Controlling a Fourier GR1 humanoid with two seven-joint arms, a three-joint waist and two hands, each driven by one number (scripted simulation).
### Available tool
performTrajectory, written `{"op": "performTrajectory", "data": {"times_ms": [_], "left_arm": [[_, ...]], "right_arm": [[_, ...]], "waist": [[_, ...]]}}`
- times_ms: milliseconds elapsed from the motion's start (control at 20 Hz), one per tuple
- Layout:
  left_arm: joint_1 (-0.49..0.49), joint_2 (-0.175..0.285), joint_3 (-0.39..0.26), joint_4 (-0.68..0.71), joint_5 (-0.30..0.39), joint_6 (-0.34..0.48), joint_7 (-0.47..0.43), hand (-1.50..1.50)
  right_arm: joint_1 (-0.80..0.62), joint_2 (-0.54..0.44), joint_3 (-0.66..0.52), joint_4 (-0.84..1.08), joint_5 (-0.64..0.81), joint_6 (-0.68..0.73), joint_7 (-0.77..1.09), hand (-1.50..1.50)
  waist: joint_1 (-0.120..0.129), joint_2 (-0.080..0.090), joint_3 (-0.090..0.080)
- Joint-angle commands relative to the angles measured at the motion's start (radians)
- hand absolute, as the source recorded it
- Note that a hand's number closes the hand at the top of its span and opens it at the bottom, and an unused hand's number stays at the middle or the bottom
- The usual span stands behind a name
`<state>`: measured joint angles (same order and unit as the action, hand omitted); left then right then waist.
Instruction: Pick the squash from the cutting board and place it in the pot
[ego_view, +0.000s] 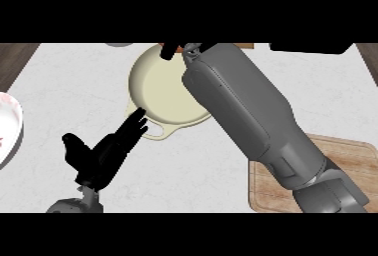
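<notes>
A cream pot (159, 87) with a side handle stands at the middle back of the counter. My right forearm reaches from the lower right across the pot's right side. My right hand (171, 50) shows only as a small black part past the pot's far rim. The squash is not in sight; the arm or hand may hide it. The wooden cutting board (351, 157) lies at the lower right, partly under the forearm, with nothing showing on its bare part. My left hand (100, 157) rests open at the lower left, fingers pointing toward the pot's handle.
A white plate (9, 125) with a pink mark sits at the left edge. A black object (310, 47) lies at the back right. Dark wood (15, 60) borders the pale counter at the upper left corner.
</notes>
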<state>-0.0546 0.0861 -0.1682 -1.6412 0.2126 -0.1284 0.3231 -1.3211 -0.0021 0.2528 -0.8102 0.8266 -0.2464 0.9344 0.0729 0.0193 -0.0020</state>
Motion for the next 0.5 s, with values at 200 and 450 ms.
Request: {"op": "performTrajectory", "data": {"times_ms": [200, 450], "left_arm": [[-0.017, -0.018, -0.033, 0.006, -0.018, -0.007, 0.002, 0.00], [-0.069, 0.004, 0.006, 0.005, 0.017, -0.026, 0.033, 0.00]], "right_arm": [[-0.044, 0.002, -0.003, 0.259, -0.144, -0.253, -0.146, 1.50], [-0.054, 0.002, -0.064, 0.375, -0.216, -0.280, -0.205, 1.50]], "waist": [[0.047, 0.013, 0.000], [0.069, 0.027, 0.000]]}}
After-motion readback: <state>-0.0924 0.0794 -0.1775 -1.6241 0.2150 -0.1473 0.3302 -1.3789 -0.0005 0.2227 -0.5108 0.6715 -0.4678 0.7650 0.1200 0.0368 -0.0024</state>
